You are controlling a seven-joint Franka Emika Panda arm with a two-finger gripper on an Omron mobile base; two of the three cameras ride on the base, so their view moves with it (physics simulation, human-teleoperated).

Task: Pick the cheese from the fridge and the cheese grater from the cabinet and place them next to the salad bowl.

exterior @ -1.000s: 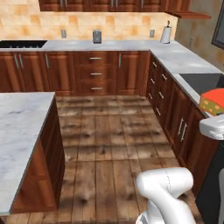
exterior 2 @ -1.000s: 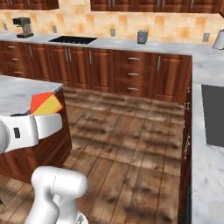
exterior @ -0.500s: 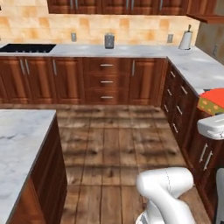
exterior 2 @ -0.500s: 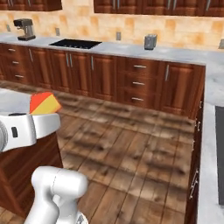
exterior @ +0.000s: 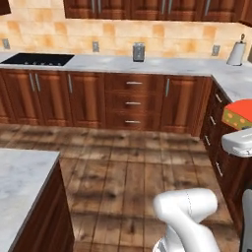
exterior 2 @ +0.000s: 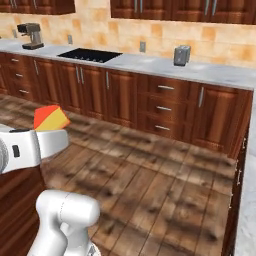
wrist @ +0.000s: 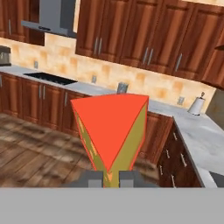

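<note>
The gripper [wrist: 111, 178] is clamped on the cheese [wrist: 111, 133], its two dark finger tips pinching the narrow end of the wedge from either side. In the hand view the cheese stands up from the tips, red face toward the camera, olive-yellow sides, the left one with lighter orange flecks, running down to the point. In the left base view the cheese [exterior: 238, 114] sits just above the white hand at the right edge of the picture, held in the air over the wooden floor [exterior: 128, 162], well in front of the long counter [exterior: 147, 65]. In the right base view the same wedge [exterior 2: 51, 118] rides on top of the white hand at the left.

Taking that long counter as the landmark: a black cooktop [exterior: 38, 59] is set into its left part, a small grey metal box [exterior: 139, 51] stands on it near the middle against the tiled wall, and a paper towel roll [exterior: 236, 53] stands at its right end, where the worktop turns the corner. A coffee machine [exterior 2: 31, 36] stands on it beyond the cooktop, at the far left. Dark reddish-brown wall cabinets [exterior: 157, 9] hang above it, and a grey range hood [wrist: 51, 17] hangs over the cooktop. Drawers with silver handles [exterior: 133, 103] sit below its middle.

No brand, label or writing can be read on anything.
</note>
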